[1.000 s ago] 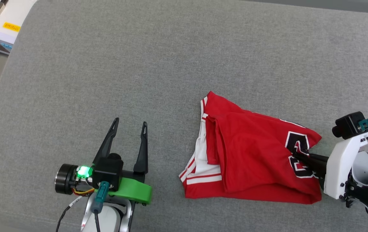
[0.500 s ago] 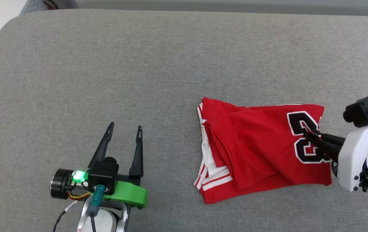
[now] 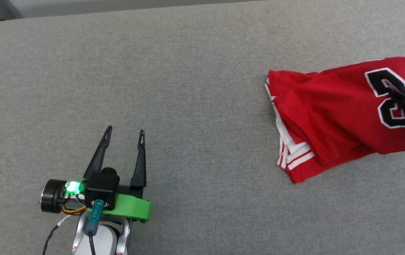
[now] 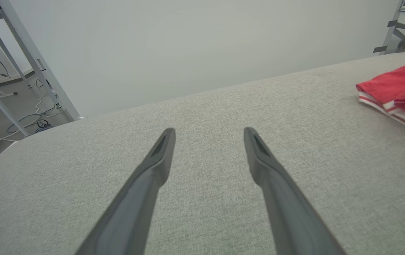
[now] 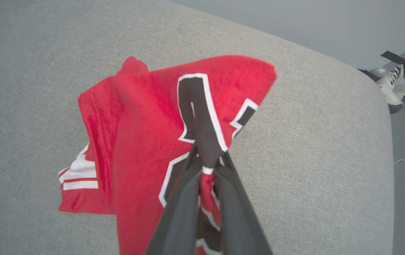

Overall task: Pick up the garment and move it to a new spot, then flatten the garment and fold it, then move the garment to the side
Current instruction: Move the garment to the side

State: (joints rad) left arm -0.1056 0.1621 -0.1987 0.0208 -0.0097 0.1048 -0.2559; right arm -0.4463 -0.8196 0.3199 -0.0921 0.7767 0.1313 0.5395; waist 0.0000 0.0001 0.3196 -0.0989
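Garment lies bunched and partly folded on the grey cushion, at the right of the head view and well apart from the left gripper. Red body fabric is uppermost. White striped trim shows at the lower left edge of the garment, and the black, white-outlined numeral faces up at its right end.

Right gripper enters from the right edge of the head view, with its fingers closed on fabric at the numeral. In the right wrist view, the right gripper pinches a raised fold of the garment, and the black print is drawn up between the tips. The far part of the fabric lies on the cushion. A shoe is on the floor past the cushion corner.

Left gripper sits at the lower left of the head view, fingers spread wide and holding nothing. In the left wrist view, the left gripper points across bare cushion, with the garment at the right edge. A metal frame and cables are beyond the cushion at the left
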